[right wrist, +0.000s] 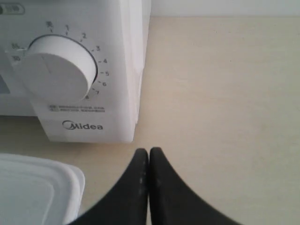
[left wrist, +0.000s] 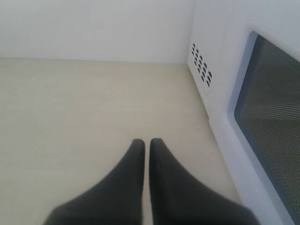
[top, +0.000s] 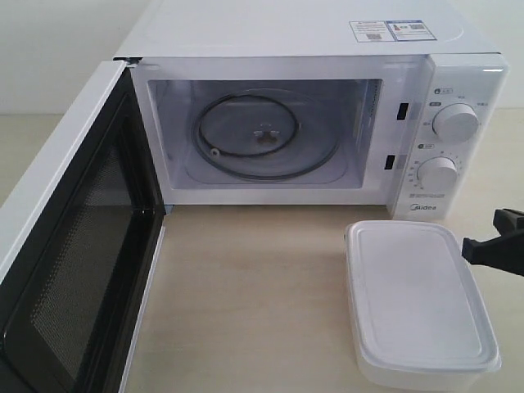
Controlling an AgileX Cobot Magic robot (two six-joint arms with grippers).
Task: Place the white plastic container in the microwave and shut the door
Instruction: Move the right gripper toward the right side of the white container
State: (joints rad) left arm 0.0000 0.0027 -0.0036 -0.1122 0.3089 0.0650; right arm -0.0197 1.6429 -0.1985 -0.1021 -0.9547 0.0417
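The white microwave (top: 303, 33) stands at the back with its door (top: 74, 246) swung open to the left, mesh inner face showing. Its glass turntable (top: 262, 135) is bare. The white plastic container (top: 417, 299), lid on, lies flat on the table in front of the knobs (top: 454, 123). My right gripper (right wrist: 149, 152) is shut and empty, just right of the container (right wrist: 33, 187), near the Midea panel (right wrist: 84, 124); its black tip (top: 495, 241) shows at the right edge. My left gripper (left wrist: 146, 143) is shut and empty above the table, beside the door's outer side (left wrist: 267, 122).
The light wooden tabletop (top: 246, 295) spreads in front of the open cavity, between door and container. A pale wall (left wrist: 93, 28) rises behind the table. Vent holes (left wrist: 201, 65) dot the microwave's side.
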